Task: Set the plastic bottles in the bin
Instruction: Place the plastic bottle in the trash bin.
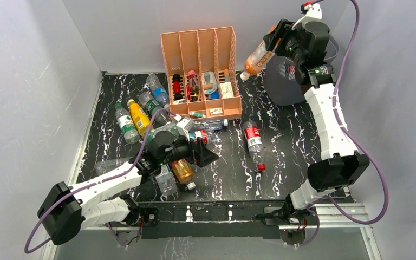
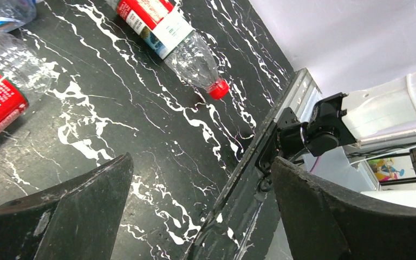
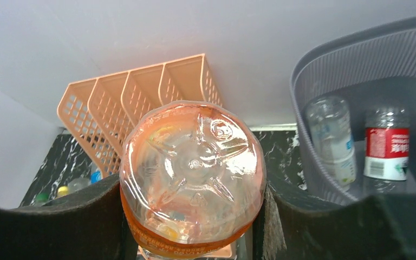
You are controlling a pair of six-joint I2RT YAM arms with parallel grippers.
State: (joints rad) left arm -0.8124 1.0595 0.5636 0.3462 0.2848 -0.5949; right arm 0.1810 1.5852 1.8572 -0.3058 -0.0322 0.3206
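Nearest, the left jaws hang spread wide and empty low over the desk [image 1: 287, 151], beside the plastic bottles [image 1: 135, 116] strewn across its left half, a red-labelled bottle [image 1: 254, 142] alone mid-desk. Farther back the right jaws pinch an orange bottle [image 3: 192, 173] near its base, held up beside the bin [image 3: 325, 76], which holds two already. They look light, thin-walled and slick, so a gentle squeeze across the mid-body seems safest
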